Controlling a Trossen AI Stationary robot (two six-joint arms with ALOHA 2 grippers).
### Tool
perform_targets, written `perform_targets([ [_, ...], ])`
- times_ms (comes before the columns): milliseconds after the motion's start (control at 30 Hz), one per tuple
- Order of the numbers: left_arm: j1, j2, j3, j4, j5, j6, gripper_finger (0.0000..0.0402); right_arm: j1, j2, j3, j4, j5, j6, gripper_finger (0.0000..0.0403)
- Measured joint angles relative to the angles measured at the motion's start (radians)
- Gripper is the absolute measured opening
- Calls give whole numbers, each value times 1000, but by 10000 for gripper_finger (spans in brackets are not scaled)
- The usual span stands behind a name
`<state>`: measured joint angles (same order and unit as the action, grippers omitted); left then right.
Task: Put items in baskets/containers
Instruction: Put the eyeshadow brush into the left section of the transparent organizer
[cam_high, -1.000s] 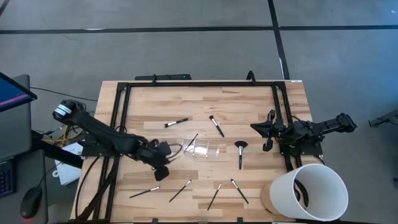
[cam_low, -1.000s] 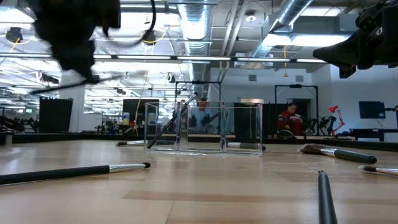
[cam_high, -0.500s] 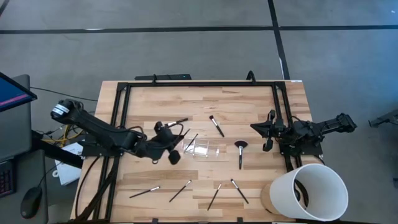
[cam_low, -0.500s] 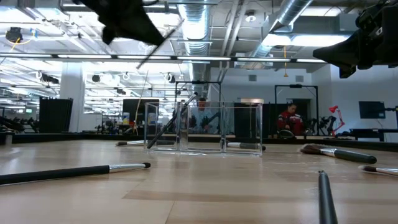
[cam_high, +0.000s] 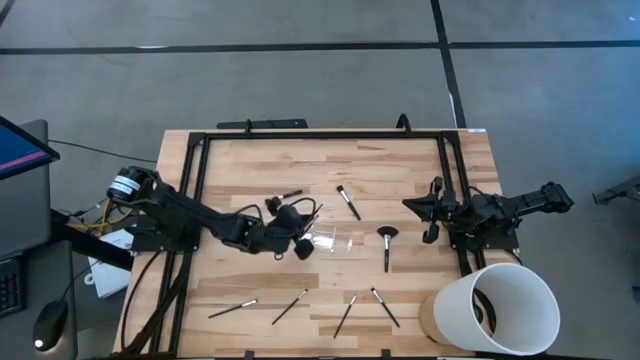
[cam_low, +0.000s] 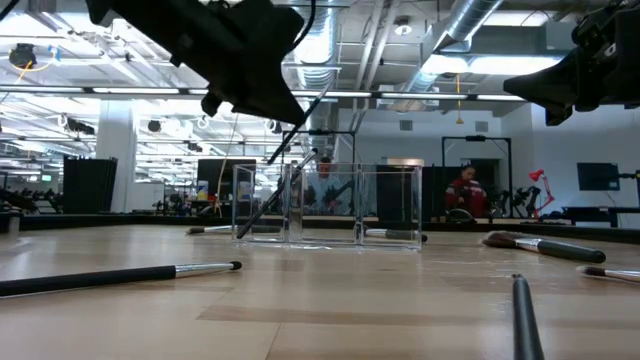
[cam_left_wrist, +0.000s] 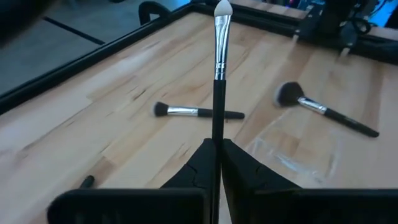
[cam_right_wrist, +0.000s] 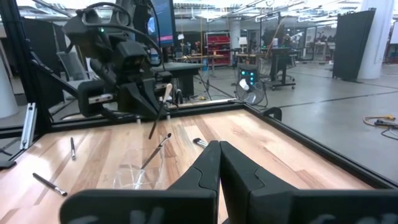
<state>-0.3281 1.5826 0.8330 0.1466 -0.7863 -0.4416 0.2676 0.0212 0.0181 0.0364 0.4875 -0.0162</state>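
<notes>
Altogether seven loose brushes (cam_high: 348, 202), one tray (cam_high: 330, 240), one held brush (cam_left_wrist: 218, 74).

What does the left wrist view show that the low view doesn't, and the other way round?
Only the left wrist view shows the pale tip of the brush in the left gripper, pointing ahead.

Only the low view shows the clear tray standing upright, with one brush leaning inside it, and a person in red in the room behind.

Both show the fan brush lying flat on the wooden table.
</notes>
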Motion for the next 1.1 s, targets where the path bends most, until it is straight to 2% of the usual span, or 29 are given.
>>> perform_targets([
  [67,-9,0,-2,15,-17,-1,16,0,0,0,0,-2,0,0],
  [200,-35,-1,-70,159,-74,12,16,0,0,0,0,-2,0,0],
  [467,-36,-3,-220,435,-82,20,14,0,0,0,-1,-15,0,0],
  [933,-29,-3,-240,452,-80,26,13,0,0,0,-1,-16,0,0],
  [1100,-30,-3,-240,445,-33,20,15,0,0,0,-1,-16,0,0],
])
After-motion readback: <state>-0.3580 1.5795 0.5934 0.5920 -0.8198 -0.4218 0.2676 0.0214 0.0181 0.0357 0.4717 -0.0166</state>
